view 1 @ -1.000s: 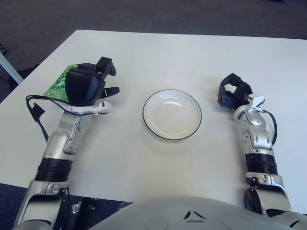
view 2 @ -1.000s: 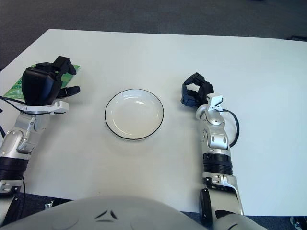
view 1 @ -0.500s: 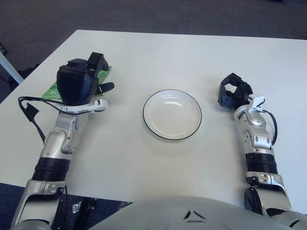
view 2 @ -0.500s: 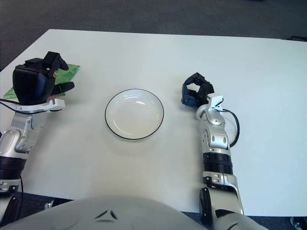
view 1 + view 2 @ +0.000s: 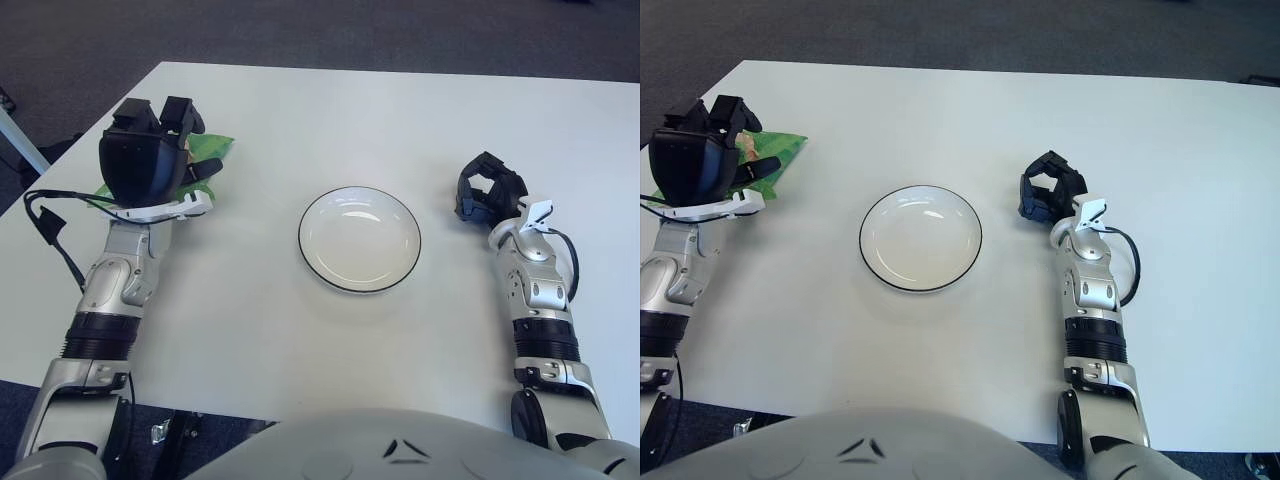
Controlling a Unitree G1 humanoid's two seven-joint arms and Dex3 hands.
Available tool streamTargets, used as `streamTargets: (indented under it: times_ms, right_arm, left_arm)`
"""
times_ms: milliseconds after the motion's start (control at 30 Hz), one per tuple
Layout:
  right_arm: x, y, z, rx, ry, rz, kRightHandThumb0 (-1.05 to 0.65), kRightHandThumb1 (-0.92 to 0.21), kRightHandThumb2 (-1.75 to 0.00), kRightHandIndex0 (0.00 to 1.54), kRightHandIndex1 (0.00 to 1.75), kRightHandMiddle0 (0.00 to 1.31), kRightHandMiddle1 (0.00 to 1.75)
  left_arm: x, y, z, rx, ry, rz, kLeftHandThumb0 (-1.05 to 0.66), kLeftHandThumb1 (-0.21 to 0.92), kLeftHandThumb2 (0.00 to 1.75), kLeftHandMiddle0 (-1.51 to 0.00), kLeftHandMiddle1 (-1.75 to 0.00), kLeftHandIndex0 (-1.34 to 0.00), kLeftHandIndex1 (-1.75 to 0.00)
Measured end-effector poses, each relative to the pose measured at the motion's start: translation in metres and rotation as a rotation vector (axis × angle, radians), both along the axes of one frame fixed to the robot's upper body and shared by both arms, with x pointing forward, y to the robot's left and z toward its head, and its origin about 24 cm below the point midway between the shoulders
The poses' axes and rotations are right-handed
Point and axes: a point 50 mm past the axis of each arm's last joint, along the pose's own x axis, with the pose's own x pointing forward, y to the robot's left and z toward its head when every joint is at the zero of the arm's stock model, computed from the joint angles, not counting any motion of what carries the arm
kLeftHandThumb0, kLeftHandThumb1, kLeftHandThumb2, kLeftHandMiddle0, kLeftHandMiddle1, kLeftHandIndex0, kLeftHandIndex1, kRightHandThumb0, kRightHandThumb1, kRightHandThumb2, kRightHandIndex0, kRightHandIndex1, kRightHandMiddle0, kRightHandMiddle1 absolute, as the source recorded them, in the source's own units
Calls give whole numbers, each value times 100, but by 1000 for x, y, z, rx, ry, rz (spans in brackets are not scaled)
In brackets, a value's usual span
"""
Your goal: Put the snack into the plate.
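The snack is a flat green bag lying near the table's left edge, mostly hidden under my left hand. That hand hovers over the bag with its fingers spread, the thumb lying across the bag's right corner; no grasp shows. The white plate with a dark rim stands in the middle of the table with nothing in it, well to the right of the snack. My right hand shows to the right of the plate with its fingers curled around nothing.
The white table ends close to the left of the snack, with dark carpet beyond. A black cable loops off my left forearm over that edge.
My left hand has moved left and back, away from the plate, and now leaves more of the green bag's right part showing. The right hand and the plate have not moved.
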Motion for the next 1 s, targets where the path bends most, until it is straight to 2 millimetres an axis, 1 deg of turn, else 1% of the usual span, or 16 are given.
streamTargets:
  times_ms: [67, 100, 133, 233, 267, 300, 400, 533, 633, 700, 733, 800, 933, 1000]
  right_arm:
    - [0, 0, 0, 0, 0, 1, -46, -40, -122, 128, 175, 55, 175]
    - [0, 0, 0, 0, 0, 1, -46, -40, -122, 128, 175, 55, 175]
    - [0, 0, 0, 0, 0, 2, -46, -40, -122, 128, 175, 55, 175]
    - [0, 0, 0, 0, 0, 2, -46, -40, -122, 128, 175, 55, 175]
    - [0, 0, 0, 0, 0, 1, -46, -40, -122, 128, 175, 55, 175]
    - [0, 0, 0, 0, 1, 1, -46, -40, -122, 128, 175, 55, 175]
    - [0, 0, 0, -1, 1, 2, -46, -40, -122, 128, 175, 55, 175]
    - [0, 1, 0, -2, 1, 4, -46, -40, -122, 128, 175, 55, 175]
    - [0, 1, 0, -2, 2, 4, -46, -40, -122, 128, 175, 55, 175]
    - [0, 0, 0, -3, 3, 4, -46, -40, -122, 128, 175, 55, 175]
    - [0, 0, 0, -3, 4, 4, -46, -40, -122, 128, 175, 55, 175]
    - [0, 0, -1, -3, 6, 3, -46, -40, -122, 128, 175, 55, 175]
    - [-1, 0, -2, -2, 17, 2, -46, -40, -122, 128, 175, 55, 175]
    - [-1, 0, -2, -1, 19, 2, -46, -40, -122, 128, 175, 55, 175]
  left_arm:
    - [4, 5, -4, 7, 33, 23, -36, 89, 56, -25, -134, -21, -175]
    - [6, 7, -6, 10, 46, 37, -49, 90, 61, -23, -131, -14, -165]
    - [8, 10, -7, 11, 57, 51, -57, 90, 65, -22, -129, -11, -158]
    - [10, 13, -9, 8, 72, 75, -69, 91, 71, -19, -124, -4, -146]
    - [12, 14, -9, 5, 76, 80, -71, 91, 71, -18, -123, -3, -144]
    - [13, 15, -10, 0, 80, 83, -76, 92, 73, -16, -117, -2, -137]
    - [16, 19, -11, -19, 96, 92, -80, 92, 74, -14, -111, -1, -131]
    - [20, 26, -16, -56, 127, 109, -86, 92, 77, -8, -94, 0, -120]
    - [23, 32, -21, -81, 172, 130, -94, 92, 82, -3, -78, 0, -107]
    - [26, 35, -26, -90, 212, 149, -96, 92, 84, -1, -71, 0, -102]
    - [27, 36, -28, -95, 231, 159, -97, 92, 85, -1, -64, 0, -98]
    - [29, 39, -31, -104, 266, 181, -99, 92, 87, 0, -51, 0, -89]
    - [32, 40, -35, -112, 323, 216, -100, 92, 90, 0, -36, 0, -77]
    - [34, 40, -35, -113, 342, 224, -100, 92, 93, 0, -27, 0, -67]
